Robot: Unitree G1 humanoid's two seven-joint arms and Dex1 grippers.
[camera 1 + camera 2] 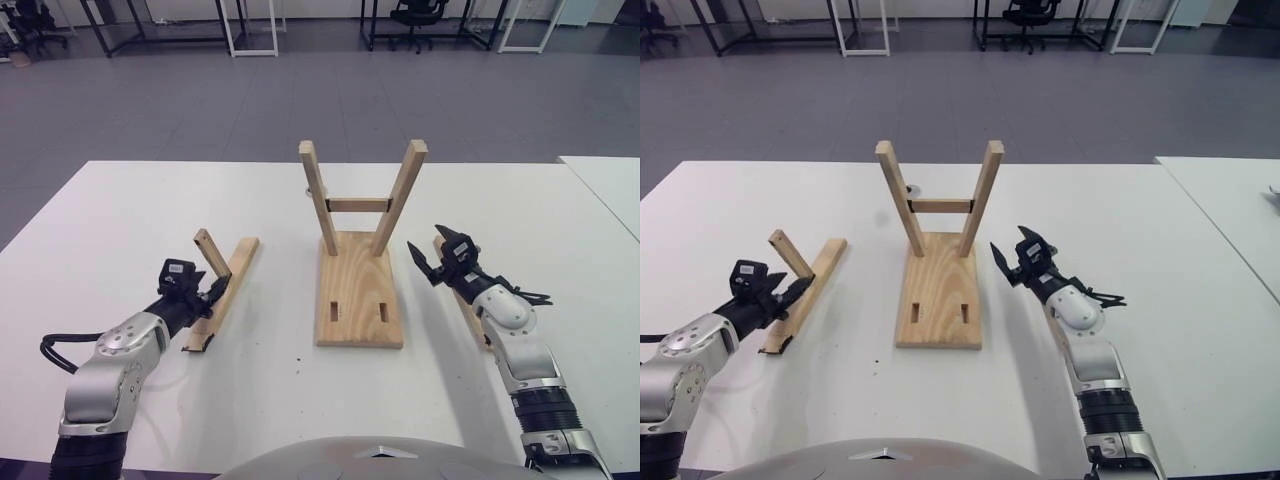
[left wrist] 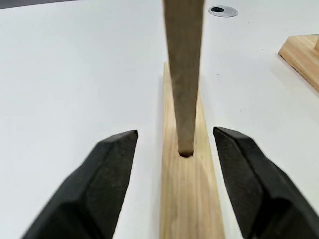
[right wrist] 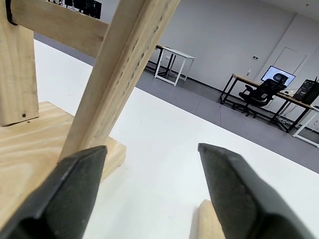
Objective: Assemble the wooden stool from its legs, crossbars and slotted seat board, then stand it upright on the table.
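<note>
Plain wood: likely stiff, light, not slippery; best gripped mid-length across the narrow faces. Count: 1 seat board flat mid-worktop, 2 slots empty; 4 legs, 2 standing legs in the board, left leg and right leg lying loose; 2 crossbars, fitted crossbar between the standing pair, loose crossbar pegged into the left leg. Left gripper gapes astride that leg, holding nothing; right gripper wide, empty, beside a standing leg.
</note>
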